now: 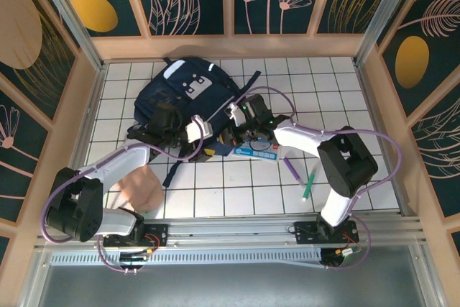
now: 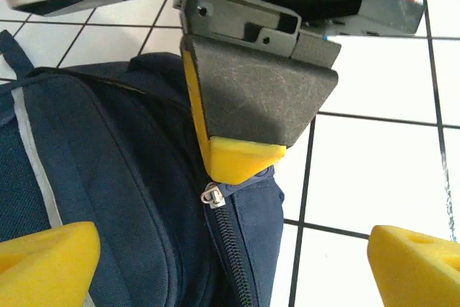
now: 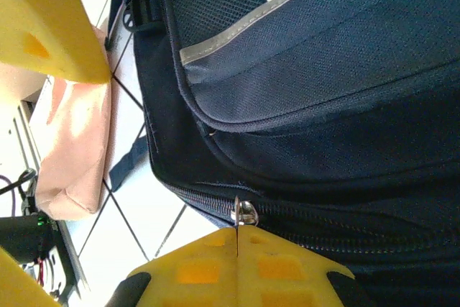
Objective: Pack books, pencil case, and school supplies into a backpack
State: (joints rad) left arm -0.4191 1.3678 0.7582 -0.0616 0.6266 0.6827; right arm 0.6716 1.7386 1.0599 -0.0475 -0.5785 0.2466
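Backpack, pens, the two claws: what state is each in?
backpack: lying flat, zipper partly open
right gripper: shut on zipper pull
left gripper: open, holding nothing
purple pen: loose on the table
green pen: loose on the table
pink pouch: loose on the table

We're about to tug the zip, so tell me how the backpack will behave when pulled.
Probably floppy: the backpack is soft fabric, creased and sagging flat on the tiles. It looks slack, so it may slide or bunch toward the right gripper pinching the zipper pull rather than unzip cleanly.
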